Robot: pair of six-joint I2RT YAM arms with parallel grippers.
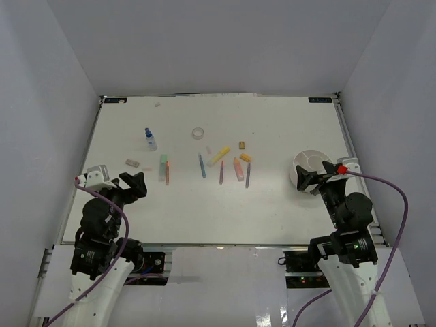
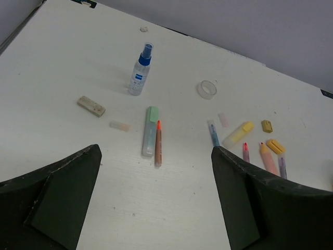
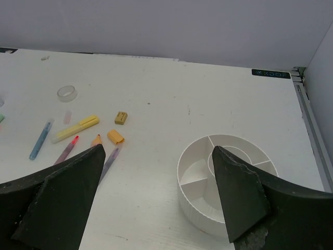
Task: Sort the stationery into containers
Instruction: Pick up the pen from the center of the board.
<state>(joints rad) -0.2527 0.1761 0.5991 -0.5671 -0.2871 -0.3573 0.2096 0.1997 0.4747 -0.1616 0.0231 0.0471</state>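
Left gripper (image 1: 135, 184) and right gripper (image 1: 308, 180) both gape empty, low in the frame. At centre lie the pens (image 1: 202, 165); the tub (image 1: 310, 153) sits right of them.

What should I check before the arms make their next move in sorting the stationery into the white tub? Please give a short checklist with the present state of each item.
1. Left claw open and empty: ok.
2. Right claw open and empty: ok.
3. White tub compartments free: ok where visible; one part is hidden behind the right claw.
4. Green marker clear of its neighbours for a clean grasp: not ok, the orange pen lies right alongside it.
5. Spray bottle standing upright, apart from the markers: ok.
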